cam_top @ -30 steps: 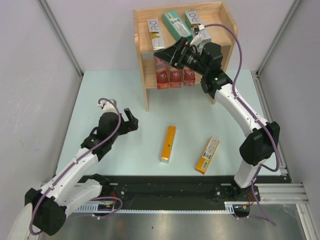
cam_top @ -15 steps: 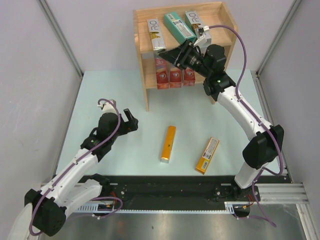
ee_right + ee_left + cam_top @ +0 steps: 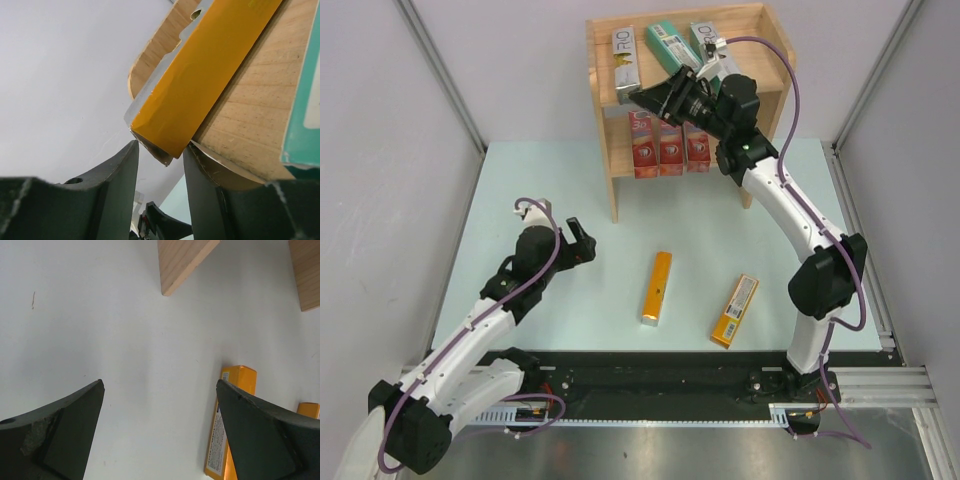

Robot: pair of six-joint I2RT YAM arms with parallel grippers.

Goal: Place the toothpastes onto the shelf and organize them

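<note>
From above: red boxes (image 3: pixel 660 148), a teal box (image 3: pixel 672 47) and two silver boxes (image 3: pixel 627 58) are on the shelf (image 3: pixel 608 150). Two orange boxes (image 3: pixel 657 288) wait on the table (image 3: pixel 540 180).

Left wrist: the left gripper (image 3: pixel 160 382) is spread wide and holds nothing.

Right wrist: the right gripper (image 3: pixel 160 147) pinches a silver box's end on the top shelf.

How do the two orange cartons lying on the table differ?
The left carton shows a mostly plain orange face; the right carton shows a printed label. The left carton runs almost straight front to back; the right carton slants more. Both lie flat on the table, untouched.
</note>
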